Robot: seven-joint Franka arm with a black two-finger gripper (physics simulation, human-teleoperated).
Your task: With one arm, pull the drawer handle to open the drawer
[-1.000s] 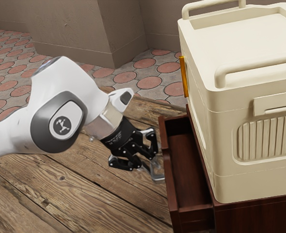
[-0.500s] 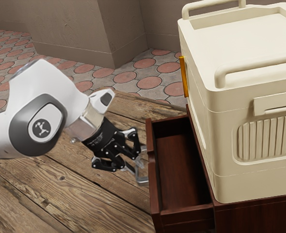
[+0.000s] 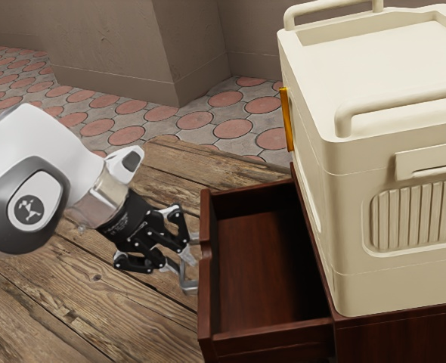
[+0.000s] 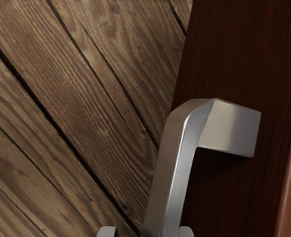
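My gripper [image 3: 182, 259] is at the metal handle [image 3: 189, 284] on the front of the dark red drawer [image 3: 205, 310]. Seen from the wrist, the fingertips of the gripper [image 4: 146, 231] stand apart on either side of the handle bar [image 4: 174, 173]. The fingertip [image 4: 186, 231] on the drawer's side appears against the bar, while a gap separates the other fingertip [image 4: 107, 231] from it. The drawer stands well out from its cabinet [image 3: 404, 336], its bare inside floor showing.
A large cream case [image 3: 389, 219] with rounded handles stands on top of the cabinet. Wooden planks [image 3: 109, 302] lie below the arm and beside the drawer. A wall block [image 3: 125, 45] rises behind, beyond the tiled floor [image 3: 230, 128].
My hand has moved toward the exterior view's left, and the drawer has slid out the same way with its handle, exposing more of its inside. Cabinet and case have stayed put.
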